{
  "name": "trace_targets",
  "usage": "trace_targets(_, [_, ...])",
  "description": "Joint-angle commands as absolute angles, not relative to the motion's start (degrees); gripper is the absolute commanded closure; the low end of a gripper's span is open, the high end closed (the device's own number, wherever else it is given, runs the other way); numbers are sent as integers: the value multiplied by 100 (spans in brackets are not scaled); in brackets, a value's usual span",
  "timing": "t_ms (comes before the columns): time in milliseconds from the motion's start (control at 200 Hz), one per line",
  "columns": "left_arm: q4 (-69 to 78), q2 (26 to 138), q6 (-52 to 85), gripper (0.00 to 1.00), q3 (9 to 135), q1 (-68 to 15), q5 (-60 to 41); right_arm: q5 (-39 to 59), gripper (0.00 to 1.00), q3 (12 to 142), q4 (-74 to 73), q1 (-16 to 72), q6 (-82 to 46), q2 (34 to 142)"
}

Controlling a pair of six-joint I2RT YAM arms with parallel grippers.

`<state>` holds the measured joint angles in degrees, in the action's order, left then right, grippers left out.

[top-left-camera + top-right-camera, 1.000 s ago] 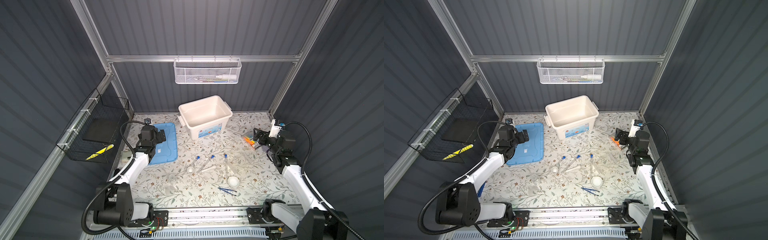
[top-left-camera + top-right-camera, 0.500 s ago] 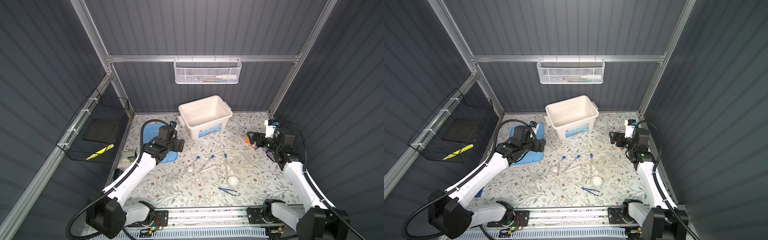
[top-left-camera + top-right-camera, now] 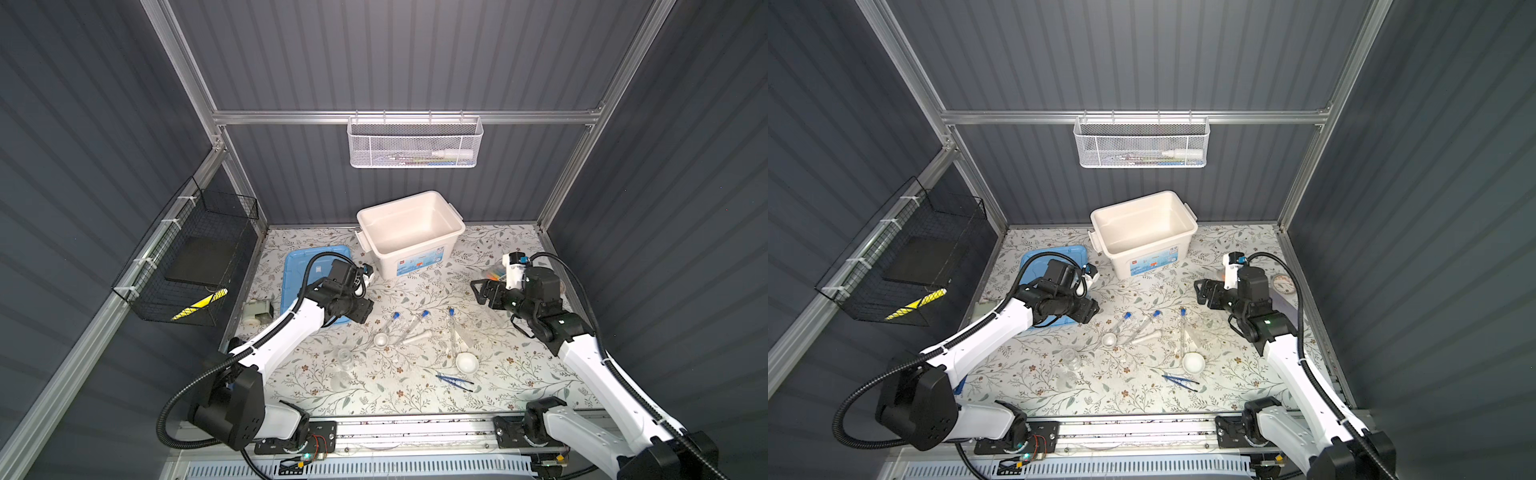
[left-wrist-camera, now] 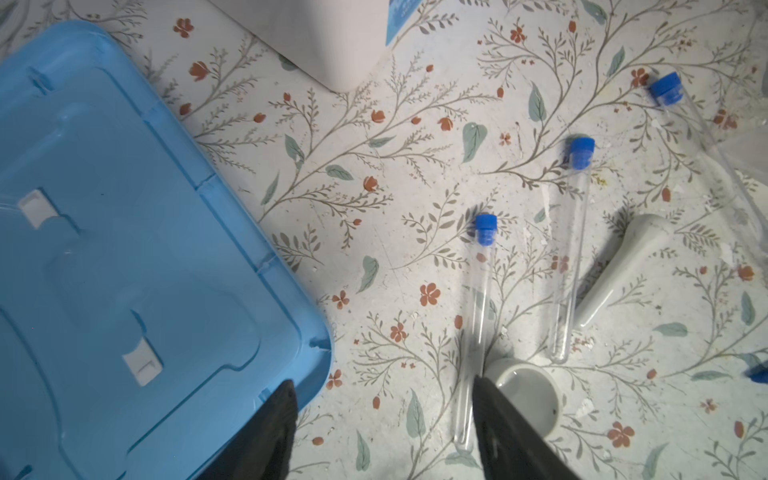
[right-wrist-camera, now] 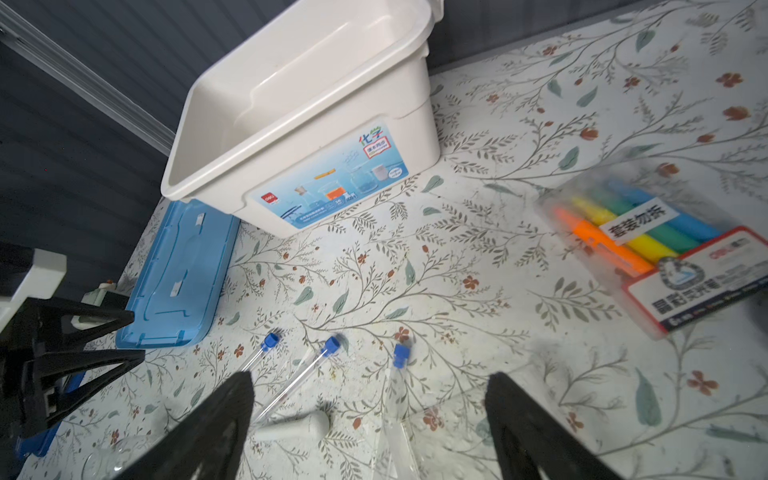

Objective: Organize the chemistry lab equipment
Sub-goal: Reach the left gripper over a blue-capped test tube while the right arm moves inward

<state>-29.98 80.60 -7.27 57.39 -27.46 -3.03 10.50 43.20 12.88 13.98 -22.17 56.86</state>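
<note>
Three clear blue-capped tubes (image 3: 390, 322) (image 3: 415, 324) (image 3: 451, 328) lie mid-table in both top views. Beside them are a white pestle (image 3: 415, 337), a small white dish (image 3: 380, 339), a larger dish (image 3: 466, 363), dark blue tweezers (image 3: 454, 380) and clear glassware (image 3: 344, 357). My left gripper (image 4: 384, 411) is open over bare mat. The leftmost tube (image 4: 478, 311) lies just inside one finger, and the small dish (image 4: 528, 395) just outside it. My right gripper (image 5: 370, 399) hangs open and empty over the mat to the right of the tubes and the pestle (image 5: 291, 428). The rack is hard to make out.
An open white bin (image 3: 409, 232) stands at the back centre, and its blue lid (image 3: 307, 274) lies flat to its left. A pack of coloured markers (image 5: 665, 245) lies at the right edge. A wire basket (image 3: 413, 143) hangs on the back wall and a black one (image 3: 195, 257) on the left wall.
My left arm has swung from over the blue lid towards the tubes, and its jaws have narrowed. My right gripper has moved inward from over the markers towards the table's middle.
</note>
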Motion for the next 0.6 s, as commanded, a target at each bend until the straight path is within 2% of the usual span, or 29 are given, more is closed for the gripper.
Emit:
trace_targets(0, [-3057, 8149, -1073, 37, 5591, -2795, -820, 447, 12, 4535, 1436, 1670, -2699, 5700])
trace_targets(355, [-2965, 8340, -1495, 48, 5321, -2795, -956, 142, 13, 4770, 1505, 2147, -3069, 6040])
trace_targets(595, [-2855, 8586, -1498, 51, 5354, -2851, -1028, 0, 14, 4816, 1606, 2328, -3175, 6109])
